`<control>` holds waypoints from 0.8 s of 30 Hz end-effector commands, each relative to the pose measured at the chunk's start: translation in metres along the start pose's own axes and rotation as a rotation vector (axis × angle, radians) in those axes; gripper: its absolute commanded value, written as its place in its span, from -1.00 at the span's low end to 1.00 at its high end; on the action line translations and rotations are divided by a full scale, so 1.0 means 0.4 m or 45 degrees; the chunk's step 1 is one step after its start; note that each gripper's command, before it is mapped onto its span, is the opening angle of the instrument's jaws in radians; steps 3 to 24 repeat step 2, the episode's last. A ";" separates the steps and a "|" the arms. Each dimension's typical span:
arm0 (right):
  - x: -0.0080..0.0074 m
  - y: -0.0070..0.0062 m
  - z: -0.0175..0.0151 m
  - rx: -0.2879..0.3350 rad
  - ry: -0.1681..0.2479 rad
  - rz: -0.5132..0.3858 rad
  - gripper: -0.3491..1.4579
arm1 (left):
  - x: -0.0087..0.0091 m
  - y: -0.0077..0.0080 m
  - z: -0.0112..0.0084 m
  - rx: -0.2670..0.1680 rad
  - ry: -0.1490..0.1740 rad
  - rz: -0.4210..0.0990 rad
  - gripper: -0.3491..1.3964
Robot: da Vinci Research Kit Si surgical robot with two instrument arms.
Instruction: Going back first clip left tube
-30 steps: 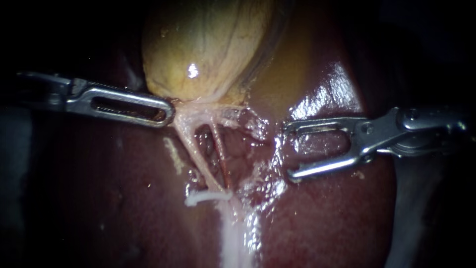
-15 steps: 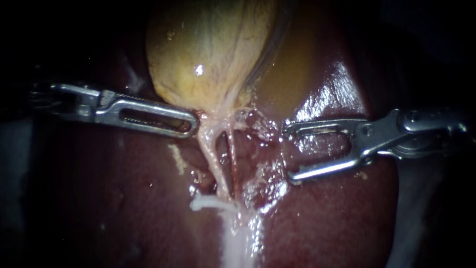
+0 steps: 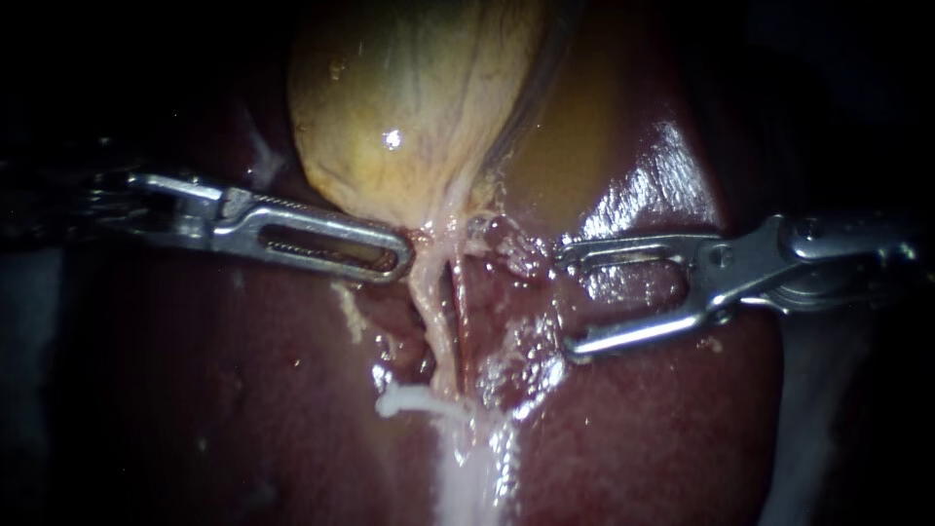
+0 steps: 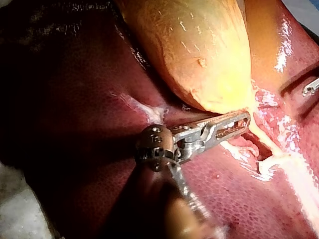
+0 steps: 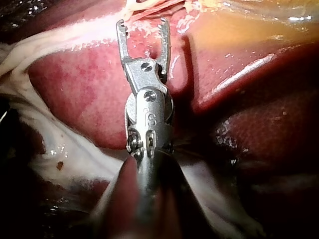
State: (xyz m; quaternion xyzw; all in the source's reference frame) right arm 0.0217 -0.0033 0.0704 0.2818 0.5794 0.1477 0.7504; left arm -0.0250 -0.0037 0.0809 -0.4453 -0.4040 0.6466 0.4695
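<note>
**White clip sitting low on the left tube, both instruments away from it**

We are looking at a white clip [image 3: 404, 399] lying across the lower end of the left tube [image 3: 431, 312], with its free end sticking out towards the left. The left tube is running as a pale strand from the gallbladder's neck down to the clip. A thinner, reddish tube [image 3: 460, 307] is running just beside it on the right. Below the clip, a band of white tissue [image 3: 458, 468] is continuing down over the liver [image 3: 662, 429].

Our left instrument [image 3: 394, 258] is coming in from the left, well above the clip. Its jaws are lying closed together on the pale tissue [image 3: 438, 229] at the gallbladder's neck, where the left tube begins. The left wrist view is showing the same grip, with the jaw tips pressed into that pale strand right under the yellow gallbladder [image 3: 409, 107].

Our right instrument [image 3: 567, 300] is hovering over the glistening liver to the right of both tubes. Its jaws are standing wide apart and holding nothing. The right wrist view is showing the two jaw tips pointing towards the tubes without touching them.
</note>
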 end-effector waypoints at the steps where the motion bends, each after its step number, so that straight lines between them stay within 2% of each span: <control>1: 0.0000 0.0000 0.0000 0.000 0.000 0.000 -0.07 | 0.0001 0.0001 -0.0001 -0.002 0.000 0.000 -1.00; 24: 0.0000 0.0000 0.0000 0.000 0.000 0.000 -0.07 | 0.0001 0.0001 -0.0001 -0.002 0.000 0.000 -1.00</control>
